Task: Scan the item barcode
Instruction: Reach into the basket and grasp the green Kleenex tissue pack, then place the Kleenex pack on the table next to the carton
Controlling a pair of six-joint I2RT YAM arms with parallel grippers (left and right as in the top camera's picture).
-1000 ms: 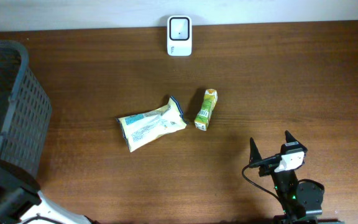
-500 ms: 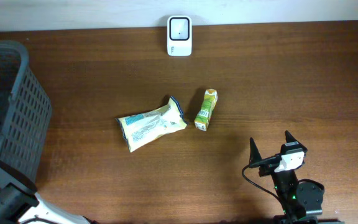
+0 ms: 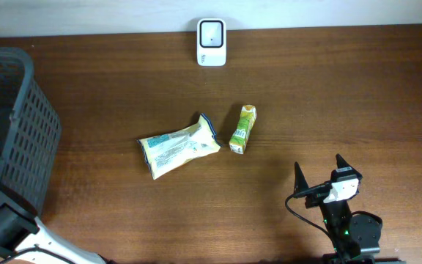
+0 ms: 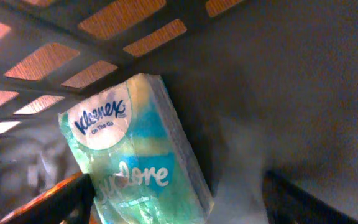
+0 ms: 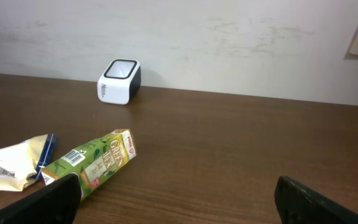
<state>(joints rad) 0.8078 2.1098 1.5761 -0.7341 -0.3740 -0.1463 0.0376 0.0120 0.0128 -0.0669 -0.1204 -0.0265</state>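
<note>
- Dark-brown wooden bench against a pale wall, with a grey latticed basket standing at its left end.
- Item, as I judge it: tissue pack, down inside the basket, lying askew with its top end toward the latticed wall.
- Appearance: teal and white film wrap, with a white oval near the top reading "Kleenex On The Go". Flat oblong shape with soft, rounded edges. No barcode shows on the face turned to me, so I take it to be on a hidden side.
- Handling, by my estimate: light, soft and squashy, with a slick wrap that could slide or crumple. Best taken gently across the two long edges at mid-length, leaving both broad faces free for the reader.
- My left hand: down in the basket, fingers spread to either side of the pack's lower end. The finger on the right of the wrist view stands clear of the pack, and nothing is gripped.
- Scanner: small white unit at the bench's far edge, well apart from the basket.
- Other stock on the bench: green tea carton, lying on its side mid-bench, and a pale crumpled snack bag just beside it.
- My right hand: raised near the bench's near edge, fingers wide apart, empty.
</note>
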